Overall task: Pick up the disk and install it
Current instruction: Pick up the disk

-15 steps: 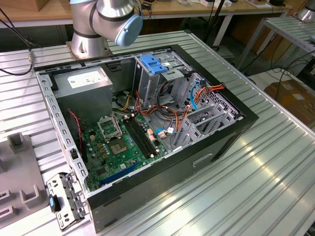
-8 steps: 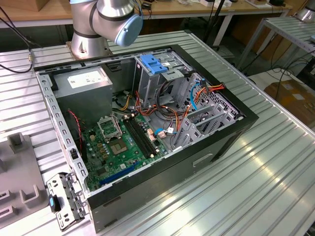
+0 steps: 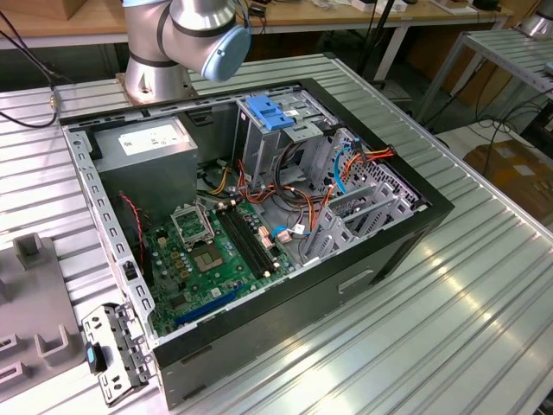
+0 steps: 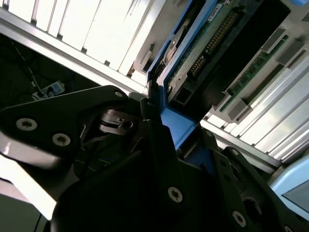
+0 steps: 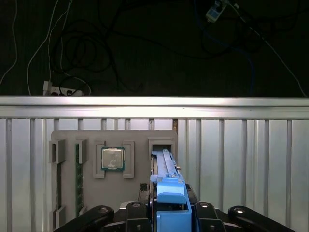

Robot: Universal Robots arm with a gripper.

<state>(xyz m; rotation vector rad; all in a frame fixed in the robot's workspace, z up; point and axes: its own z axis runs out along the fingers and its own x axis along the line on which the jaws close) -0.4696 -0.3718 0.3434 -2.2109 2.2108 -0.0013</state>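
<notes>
1. The gripper point(image 5: 171, 215): in the first wrist view you see its jaws drawn in against both sides of the disk point(image 5: 166, 180), clamping it by its blue carrier point(image 5: 172, 205).
2. The disk stands on edge. Its long axis runs straight away from the gripper, and its far end is at the slot point(image 5: 161, 143) of the grey holder point(image 5: 140, 139). The second wrist view shows you its green circuit board point(image 4: 208, 41).
3. The grey holder lies on the ribbed metal table point(image 5: 241, 159) and also carries a processor point(image 5: 113, 159) and a memory stick point(image 5: 77, 179).
4. Beyond the table edge, cables point(image 5: 72, 53) lie in shadow.

Robotics lab: opened computer case point(image 3: 346, 294) on ribbed aluminium table point(image 3: 449, 328), robot arm base point(image 3: 155, 73) just behind it, wooden workbenches point(image 3: 52, 24) beyond.
</notes>
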